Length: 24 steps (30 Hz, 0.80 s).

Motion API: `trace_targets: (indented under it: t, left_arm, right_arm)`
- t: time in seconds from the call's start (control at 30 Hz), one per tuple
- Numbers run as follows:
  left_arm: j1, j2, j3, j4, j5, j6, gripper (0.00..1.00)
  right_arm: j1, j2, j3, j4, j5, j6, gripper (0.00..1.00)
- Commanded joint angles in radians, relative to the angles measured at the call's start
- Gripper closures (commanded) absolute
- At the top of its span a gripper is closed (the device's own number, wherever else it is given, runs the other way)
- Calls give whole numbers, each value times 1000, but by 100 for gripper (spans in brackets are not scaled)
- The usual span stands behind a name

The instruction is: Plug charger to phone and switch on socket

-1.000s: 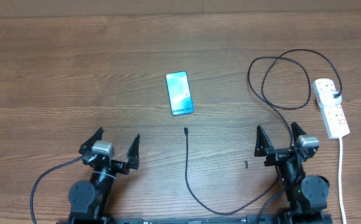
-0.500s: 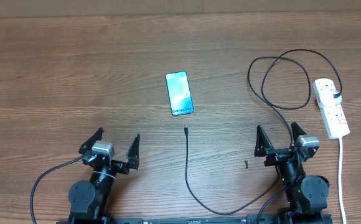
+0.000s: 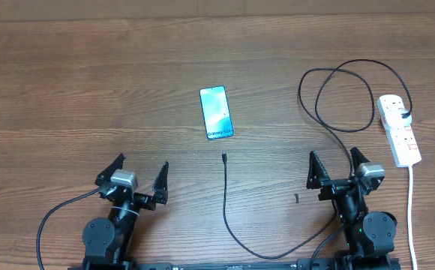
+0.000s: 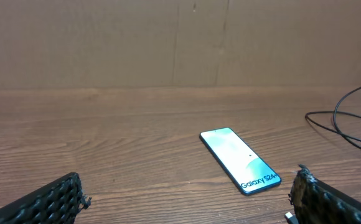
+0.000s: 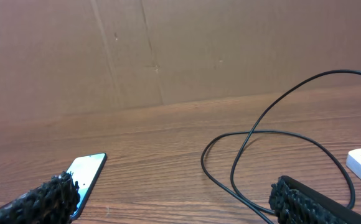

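Plainly, left tool (image 3: 142,161), right tool (image 3: 332,153) both agape; charger (image 3: 226,187) tip near phone (image 3: 217,112); socket (image 3: 398,131) beside coils

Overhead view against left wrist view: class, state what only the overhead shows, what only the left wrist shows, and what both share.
Only overhead: the socket with its white cord, the plug tip of the charger, lying apart from the phone, and the right gripper, open. Only left wrist: the face of the brown cardboard wall behind the table. Both: the phone with its lit screen, part of the charger's black loop, the open left gripper and the wooden table.
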Motion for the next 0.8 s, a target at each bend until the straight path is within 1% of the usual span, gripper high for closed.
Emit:
trace_targets:
  t: [0.0,0.2,0.27,0.3,0.37,0.4,0.47,0.6,0.7,0.77]
  left_arm:
    - [0,-11,-3,-3,-10,27,0]
    - [0,-11,-3,2,-21,33,0]
    - [0,-11,-3,48,-57,37,0]
    - [0,-11,1,76,-34,34,0]
    - [0,-11,31,103,95,35,0]
    - [0,-11,49,97,133,35,0]
    - [0,-11,109,51,187,34,0]
    - [0,18,283,-90,188,42,0]
    - [0,85,446,-211,188,59,0]
    - [0,167,576,-293,189,63,0]
  right_arm:
    - [-2,-10,-10,6,-5,2,0]
    - [-2,-10,-10,16,0,3,0]
    - [-2,-10,-10,50,-27,3,0]
    - [-2,-10,-10,61,-57,3,0]
    - [-2,-10,-4,69,-105,3,0]
    - [-2,-10,2,64,-118,3,0]
    - [-2,-10,29,39,-134,3,0]
    - [-2,-10,122,-38,-134,-2,0]
    - [-2,3,233,-134,-136,-1,0]
    - [-2,35,316,-183,-136,-2,0]
